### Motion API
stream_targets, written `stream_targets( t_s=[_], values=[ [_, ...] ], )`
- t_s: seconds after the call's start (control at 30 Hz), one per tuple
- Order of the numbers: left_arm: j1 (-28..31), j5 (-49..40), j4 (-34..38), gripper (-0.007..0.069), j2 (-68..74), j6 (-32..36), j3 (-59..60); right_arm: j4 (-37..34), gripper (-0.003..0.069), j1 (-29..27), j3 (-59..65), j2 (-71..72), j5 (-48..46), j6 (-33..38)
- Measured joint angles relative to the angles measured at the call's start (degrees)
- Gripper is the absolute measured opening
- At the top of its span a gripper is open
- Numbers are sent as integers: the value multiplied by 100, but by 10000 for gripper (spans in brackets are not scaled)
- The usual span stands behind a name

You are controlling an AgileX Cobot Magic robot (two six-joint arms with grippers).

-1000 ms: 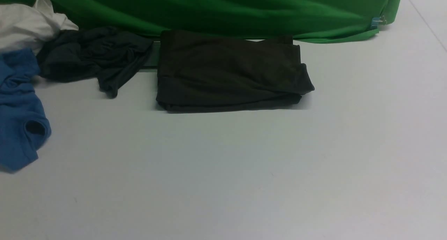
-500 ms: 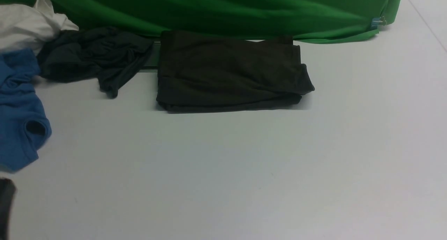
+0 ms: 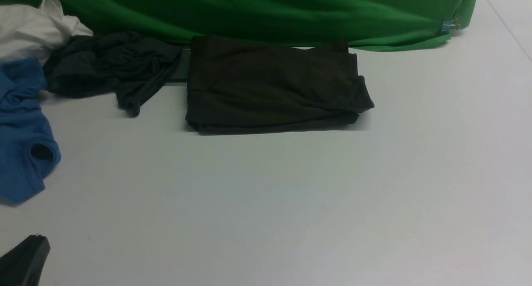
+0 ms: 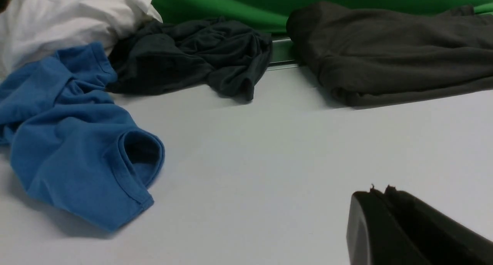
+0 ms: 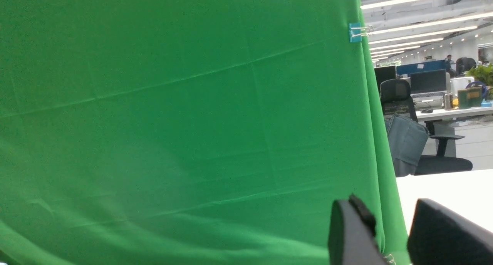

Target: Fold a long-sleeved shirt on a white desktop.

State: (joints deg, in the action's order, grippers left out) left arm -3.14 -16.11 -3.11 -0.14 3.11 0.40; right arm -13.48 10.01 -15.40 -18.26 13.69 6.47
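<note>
Four cloths lie on the tabletop (image 3: 291, 203), and we see a green drape (image 3: 257, 11) hanging in soft folds behind them. Our shirt (image 3: 274, 84), a near-black matte jersey, sits folded into a thick, roughly rectangular stack at about twelve o'clock from the tabletop's middle, its far edge against the drape's hem. One rounded corner bulges out at its three o'clock side, and the layered edges show along the near side. At the shirt's nine o'clock a dark teal-grey garment (image 3: 108, 65) lies crumpled in tight wrinkles, close beside it but apart. Further toward nine o'clock we find a blue knit top (image 3: 23, 136), loosely bunched, with a ribbed sleeve opening gaping toward us, and a white cloth (image 3: 33, 28) heaped behind it. The tabletop itself is smooth, plain and pale grey-white.

Our left end effector (image 4: 379, 193) shows as a black, hard wedge low over the bare tabletop at about eight o'clock, its two fingers pressed together with nothing between them. Our right end effector (image 5: 393, 226) faces the drape; its two blocky black fingers (image 5: 350, 230) stand parted with an empty gap. A blue binder clip (image 5: 354, 32) pins the drape's edge.
</note>
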Motion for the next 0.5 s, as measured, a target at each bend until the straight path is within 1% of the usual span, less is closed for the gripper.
stream_targets(
  t_s=[0.5],
  values=[
    [-6,0,0,18,0,19,0,0,238,0,0,0,0,0]
  ],
)
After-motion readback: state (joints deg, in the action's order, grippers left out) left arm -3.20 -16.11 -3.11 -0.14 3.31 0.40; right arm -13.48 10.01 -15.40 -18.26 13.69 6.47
